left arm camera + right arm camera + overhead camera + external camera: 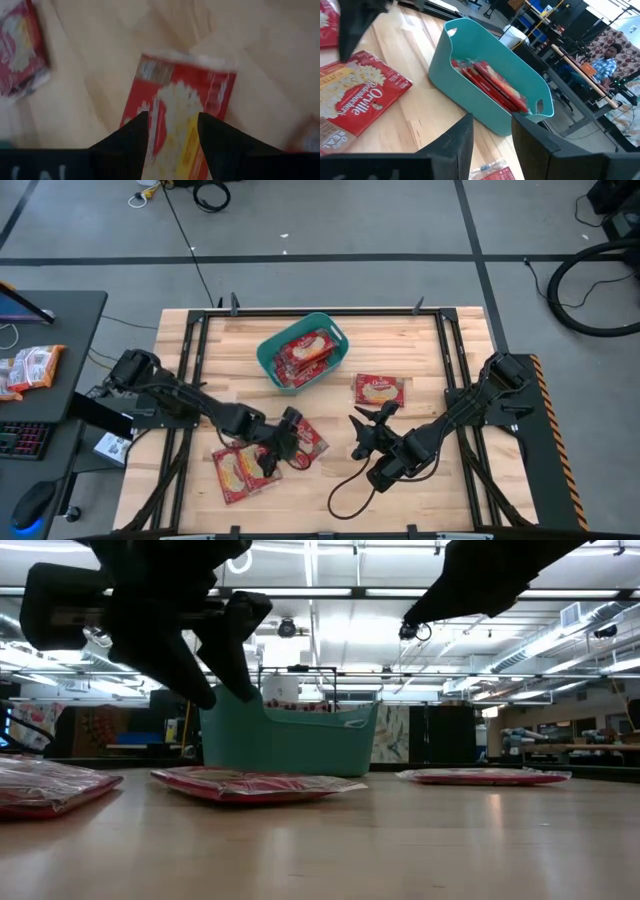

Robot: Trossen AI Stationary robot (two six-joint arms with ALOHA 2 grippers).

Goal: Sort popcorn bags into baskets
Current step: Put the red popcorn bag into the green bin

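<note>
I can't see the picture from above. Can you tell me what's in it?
A teal basket holding red popcorn bags sits on a wooden table. Four more bags lie loose, and the left tool hovers open over one.

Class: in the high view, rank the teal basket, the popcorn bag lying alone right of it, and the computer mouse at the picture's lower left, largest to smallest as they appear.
1. teal basket
2. lone popcorn bag
3. computer mouse, though it sits off the table, so its true size is unsure.
</note>
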